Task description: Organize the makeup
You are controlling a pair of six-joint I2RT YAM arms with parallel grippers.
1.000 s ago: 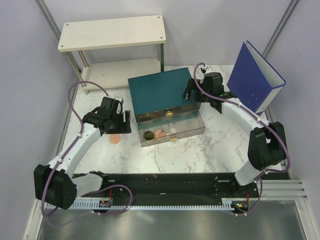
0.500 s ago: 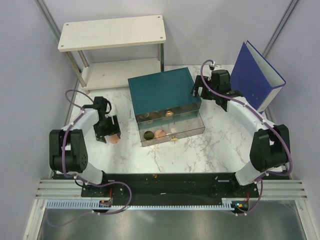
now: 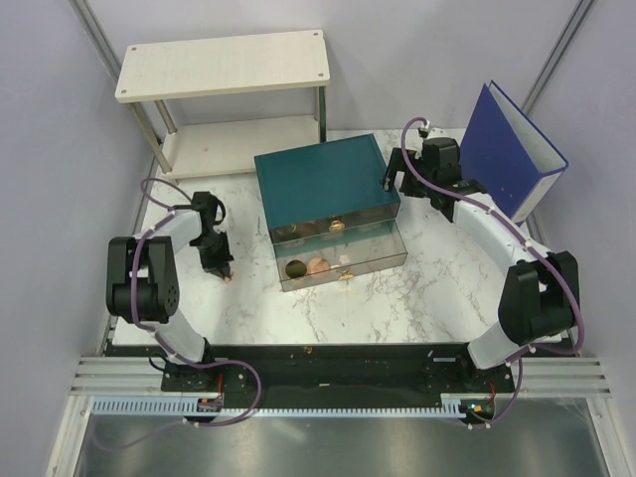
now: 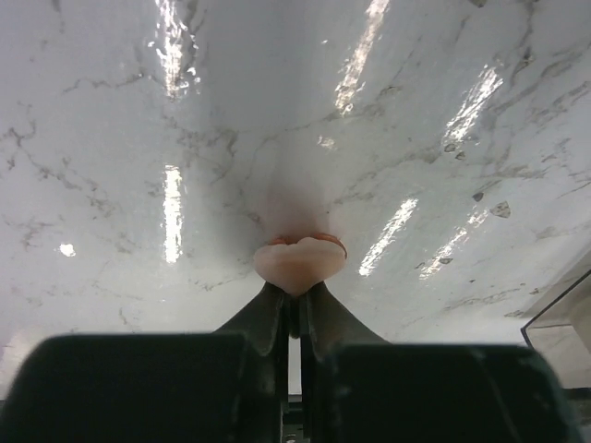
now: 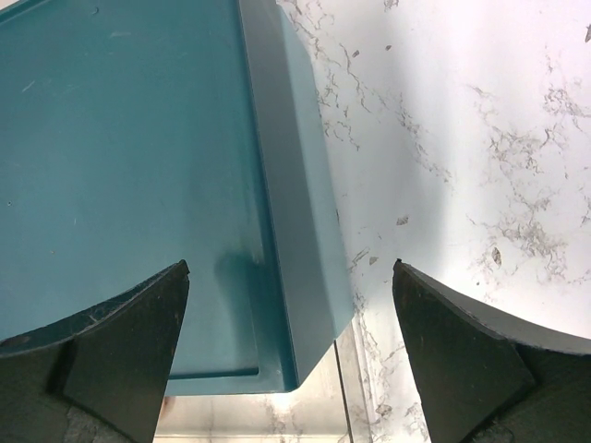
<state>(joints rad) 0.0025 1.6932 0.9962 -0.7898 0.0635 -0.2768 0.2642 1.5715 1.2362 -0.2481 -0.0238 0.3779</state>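
Observation:
My left gripper points down at the marble left of the drawer box, shut on the near edge of a peach-pink disc. In the left wrist view the disc sticks out past the closed fingertips of the left gripper, low over the tabletop. The lower clear drawer stands pulled out, holding a gold-rimmed dark pot and a second peach disc. My right gripper hangs open over the right edge of the teal box, jaws wide apart around the right gripper's empty gap.
The teal drawer box stands mid-table, its upper drawer showing small items behind clear plastic. A white two-level shelf is at the back left. A blue ring binder leans at the back right.
My left gripper came down onto the peach disc on the marble and shut on it. The right gripper shifted slightly right along the box's edge, still open.

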